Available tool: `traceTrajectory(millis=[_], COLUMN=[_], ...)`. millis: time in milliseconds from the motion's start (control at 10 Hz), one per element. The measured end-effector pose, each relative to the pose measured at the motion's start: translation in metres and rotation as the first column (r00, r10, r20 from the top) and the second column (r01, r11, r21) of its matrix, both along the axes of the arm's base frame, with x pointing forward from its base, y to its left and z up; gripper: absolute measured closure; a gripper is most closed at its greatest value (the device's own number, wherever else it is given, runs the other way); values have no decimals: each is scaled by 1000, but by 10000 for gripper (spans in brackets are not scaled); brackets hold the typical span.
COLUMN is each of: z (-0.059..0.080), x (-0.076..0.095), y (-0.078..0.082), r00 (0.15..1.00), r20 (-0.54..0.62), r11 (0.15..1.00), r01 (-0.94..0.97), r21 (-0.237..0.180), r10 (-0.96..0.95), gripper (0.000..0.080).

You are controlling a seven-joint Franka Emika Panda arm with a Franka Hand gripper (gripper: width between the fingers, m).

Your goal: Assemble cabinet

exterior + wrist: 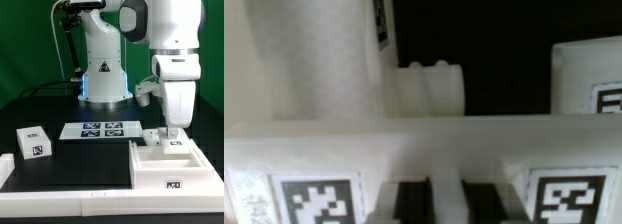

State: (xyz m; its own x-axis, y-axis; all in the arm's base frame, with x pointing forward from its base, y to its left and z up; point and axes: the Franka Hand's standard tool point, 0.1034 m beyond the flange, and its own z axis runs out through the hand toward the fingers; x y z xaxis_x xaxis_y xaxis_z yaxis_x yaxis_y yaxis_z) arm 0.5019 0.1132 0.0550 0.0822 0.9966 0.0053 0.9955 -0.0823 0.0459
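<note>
The claw point(168, 128) hangs straight down from the white arm on the exterior view's right, its tips low at the rear wall of the large white plastic cabinet box point(150, 178). I cannot tell whether the fingers are spread, drawn together or gripping anything: the exterior view shows them too small and the wrist view is blurred there. In the wrist view a separate broad white part at the fingers runs across the picture with a black-and-white square tag near each end. Beyond it a narrow white upright post point(430, 95) stands against the black desk point(491, 60). The cabinet box rests on the desk point(80, 165) at the front, toward the exterior view's right, its hollow facing up. The thin flat white marker board point(100, 130) lies near it, further back and toward the exterior view's left. A small white tagged plastic block point(35, 142) sits well apart at the exterior view's left.
</note>
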Motion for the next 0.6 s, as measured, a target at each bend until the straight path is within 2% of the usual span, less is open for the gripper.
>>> traceTrajectory(millis=[100,200,400,600], z=[0,0,2,2], x=[0,9,40,56], y=[0,-1,-3,-4], r00=[1000,1000,1000,1000], r20=[0,-10,-3,3], r11=[1000,1000,1000,1000], r01=[0,-9,-3,1], r21=[0,-8,-10,-11], r10=[0,9,3,-1], gripper=[729,729,729,729])
